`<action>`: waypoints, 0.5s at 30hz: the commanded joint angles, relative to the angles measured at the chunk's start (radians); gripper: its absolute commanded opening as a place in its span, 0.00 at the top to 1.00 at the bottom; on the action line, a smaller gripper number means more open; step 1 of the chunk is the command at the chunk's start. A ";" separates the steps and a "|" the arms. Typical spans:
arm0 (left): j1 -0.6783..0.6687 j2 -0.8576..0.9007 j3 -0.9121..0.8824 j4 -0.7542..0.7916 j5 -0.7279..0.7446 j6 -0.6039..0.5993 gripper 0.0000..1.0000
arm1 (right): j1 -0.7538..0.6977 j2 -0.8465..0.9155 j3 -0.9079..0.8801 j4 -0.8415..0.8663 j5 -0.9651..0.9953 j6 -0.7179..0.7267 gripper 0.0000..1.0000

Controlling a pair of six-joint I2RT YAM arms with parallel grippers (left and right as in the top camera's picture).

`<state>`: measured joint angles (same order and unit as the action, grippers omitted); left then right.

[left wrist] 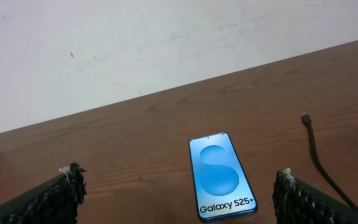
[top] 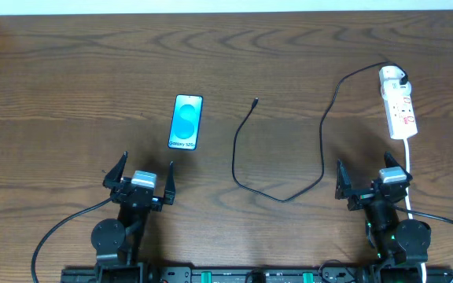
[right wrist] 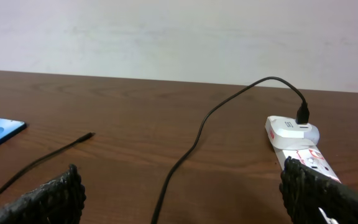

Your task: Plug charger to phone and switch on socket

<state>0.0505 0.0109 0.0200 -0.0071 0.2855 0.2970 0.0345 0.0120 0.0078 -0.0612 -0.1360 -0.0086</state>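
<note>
Charger (top: 234, 161) closest at its slack lower bend, flat on the table between the two arms and just ahead of them. Left gripper (top: 147, 163) and right gripper (top: 365, 163) low on the robot's side, jaws of each spread wide, clamped on nothing and touching nothing. Rises from that bend in two black strands: one curving up the middle to the free plug tip (top: 256, 101), the other climbing on the right toward the far end of the socket. Looks light, thin and limp, likely to drag and flop rather than hold a shape, so best pinched right behind the plug tip, where the short stiff end gives something to aim with; a grip farther back probably leaves the tip dangling. Small and low on the wood, so needs fingertips pressed close to the surface. Phone (top: 187, 122) farther out on the left, face up, blue screen lit, well apart from the tip, lower edge toward the left arm; slim, smooth and probably prone to sliding under a push, so may need bracing with the other gripper. Socket (top: 400, 110) at the far right, a white strip with red markings, white adapter (top: 390, 76) at its far end with the black cable running into it, white cord (top: 409, 169) trailing back past the right arm. Cannot tell the switch position. Table (top: 69, 79) dark wood grain, matte, level and otherwise bare. Beyond its far edge, a plain pale wall (left wrist: 166, 43).
</note>
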 commanded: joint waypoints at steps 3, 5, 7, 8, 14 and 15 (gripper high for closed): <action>0.000 -0.007 -0.016 -0.033 -0.011 0.012 0.02 | -0.001 -0.006 -0.002 -0.003 0.006 -0.008 0.01; 0.000 -0.007 -0.013 -0.032 -0.011 0.013 0.02 | -0.001 -0.006 -0.002 -0.003 0.006 -0.008 0.01; 0.000 -0.007 0.000 -0.033 -0.011 0.012 0.02 | -0.001 -0.006 -0.002 -0.003 0.006 -0.008 0.01; 0.000 -0.007 0.005 -0.033 -0.011 0.012 0.02 | -0.001 -0.006 -0.002 -0.003 0.006 -0.008 0.01; 0.000 -0.005 0.032 -0.033 -0.029 -0.048 0.02 | -0.001 -0.006 -0.002 -0.003 0.006 -0.008 0.01; 0.000 -0.003 0.035 -0.033 -0.029 -0.048 0.02 | -0.001 -0.006 -0.002 -0.003 0.006 -0.008 0.01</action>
<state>0.0505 0.0109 0.0307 -0.0254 0.2707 0.2810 0.0345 0.0120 0.0078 -0.0612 -0.1364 -0.0086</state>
